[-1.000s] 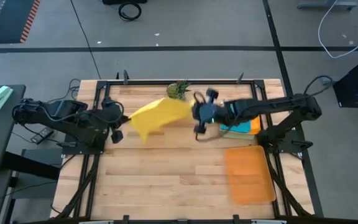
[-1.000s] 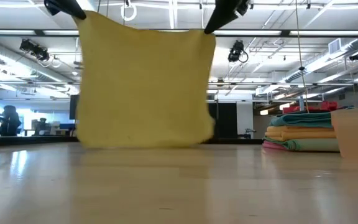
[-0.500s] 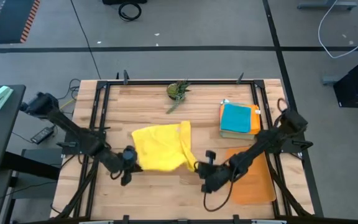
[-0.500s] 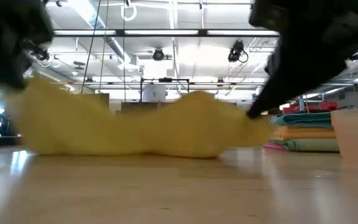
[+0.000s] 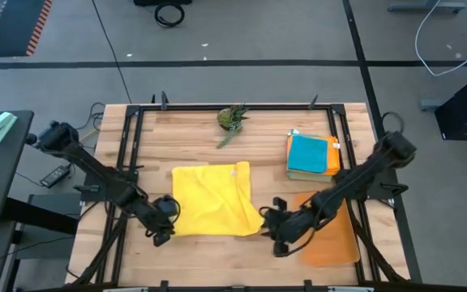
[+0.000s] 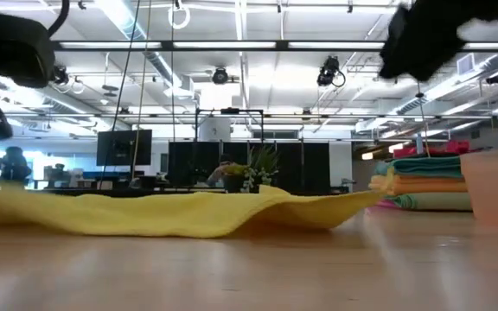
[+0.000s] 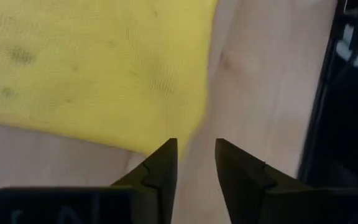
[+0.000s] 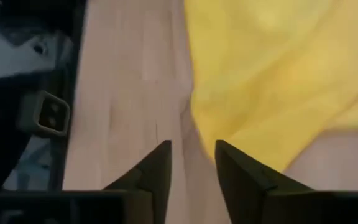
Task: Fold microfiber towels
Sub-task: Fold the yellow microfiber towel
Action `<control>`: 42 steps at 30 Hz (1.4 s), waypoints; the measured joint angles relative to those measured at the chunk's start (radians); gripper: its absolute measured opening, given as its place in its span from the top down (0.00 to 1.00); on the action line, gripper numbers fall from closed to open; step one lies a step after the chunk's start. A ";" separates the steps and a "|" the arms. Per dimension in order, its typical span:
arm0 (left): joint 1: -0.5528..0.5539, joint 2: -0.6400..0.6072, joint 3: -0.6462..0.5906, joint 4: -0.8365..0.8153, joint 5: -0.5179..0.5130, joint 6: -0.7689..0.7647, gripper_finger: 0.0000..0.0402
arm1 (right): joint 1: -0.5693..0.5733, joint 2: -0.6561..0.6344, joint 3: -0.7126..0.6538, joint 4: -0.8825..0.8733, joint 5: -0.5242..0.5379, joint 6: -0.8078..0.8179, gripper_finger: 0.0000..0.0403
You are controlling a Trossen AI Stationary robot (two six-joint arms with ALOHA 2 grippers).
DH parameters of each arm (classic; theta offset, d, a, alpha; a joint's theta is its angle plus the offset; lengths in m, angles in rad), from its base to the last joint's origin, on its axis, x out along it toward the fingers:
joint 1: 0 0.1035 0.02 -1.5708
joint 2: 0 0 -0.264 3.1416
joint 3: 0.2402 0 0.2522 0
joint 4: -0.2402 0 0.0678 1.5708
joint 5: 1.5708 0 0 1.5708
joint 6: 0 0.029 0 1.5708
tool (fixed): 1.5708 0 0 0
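One yellow towel [image 5: 212, 199] lies spread on your wooden table [image 5: 217, 259], near the middle and toward the front edge; from the low view [image 6: 171, 213] it sits flat with a gentle ripple and a slightly raised corner on the right arm's side.

Two grippers flank it, one at each front corner:
- Left gripper [image 5: 167, 217]: just beside the towel's front left corner. Your left wrist view shows the two dark fingers [image 7: 160, 168] parted with bare wood between them and the yellow edge [image 7: 104, 68] just ahead; nothing is gripped.
- Right gripper [image 5: 271, 223]: just beside the front right corner. Your right wrist view shows its fingers [image 8: 157, 168] likewise spread over bare wood, with the yellow cloth [image 8: 278, 81] lying rumpled ahead of them; nothing is gripped.

Other items you can see:
- Stack of folded towels [image 5: 312, 156], teal on top, at the back right of the table; the low view [image 6: 422, 183] shows teal, orange, pink and pale green layers.
- Orange bin [image 5: 335, 231], front right, partly under the right arm.
- Small green plant [image 5: 232, 118], at the back centre edge.
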 joint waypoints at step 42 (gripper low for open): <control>0.464 0.370 0.216 -0.361 -0.238 0.392 0.98 | -0.243 0.341 -0.003 0.344 -0.205 -0.062 0.98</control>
